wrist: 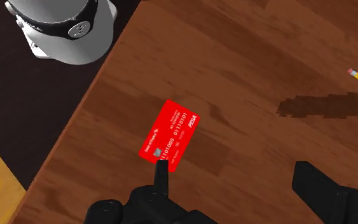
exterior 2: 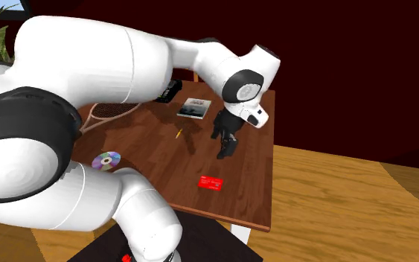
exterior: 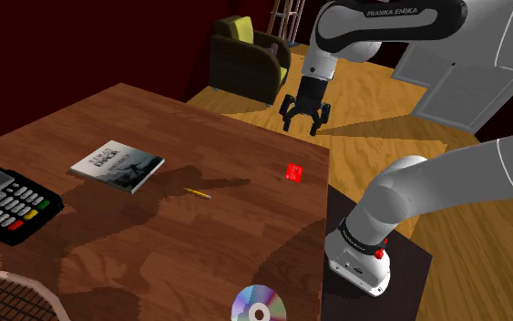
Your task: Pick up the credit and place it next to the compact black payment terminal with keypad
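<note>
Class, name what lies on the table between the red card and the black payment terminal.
In the shoulder view, a yellow pencil lies between the red card and the payment terminal; a book sits near that line.

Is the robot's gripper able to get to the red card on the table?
Probably yes. The gripper hangs open above the table, close to the red card, which lies flat with bare wood around it and nothing covering it.
</note>
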